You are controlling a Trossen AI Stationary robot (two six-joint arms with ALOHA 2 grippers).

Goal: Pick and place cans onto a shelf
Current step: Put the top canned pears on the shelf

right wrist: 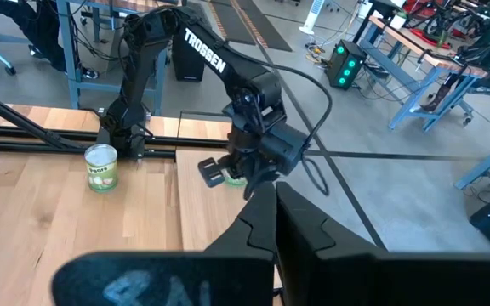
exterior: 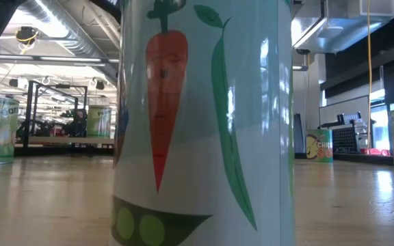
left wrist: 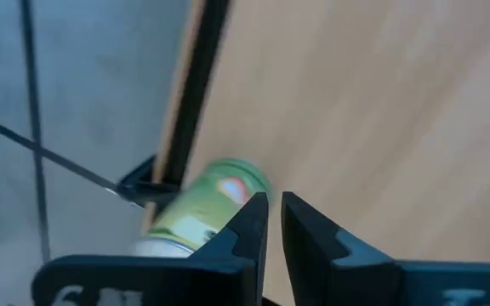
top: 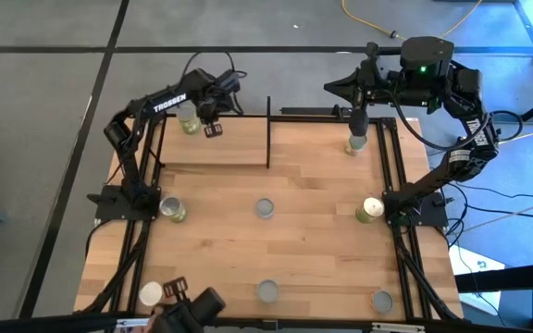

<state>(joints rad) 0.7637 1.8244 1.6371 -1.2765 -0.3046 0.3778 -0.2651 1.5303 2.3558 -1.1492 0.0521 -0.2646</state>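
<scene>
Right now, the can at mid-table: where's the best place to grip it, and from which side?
Grip the centre can across its round side wall, just below the rim, coming straight down from above. It stands upright with its silvery top facing up and bare table all around, so any heading should work.

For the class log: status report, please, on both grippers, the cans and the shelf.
Left gripper shut, beside a green can at the shelf corner. Right gripper shut, above a can at the table's far right. Eight cans still on the table; nothing blocking.
</scene>
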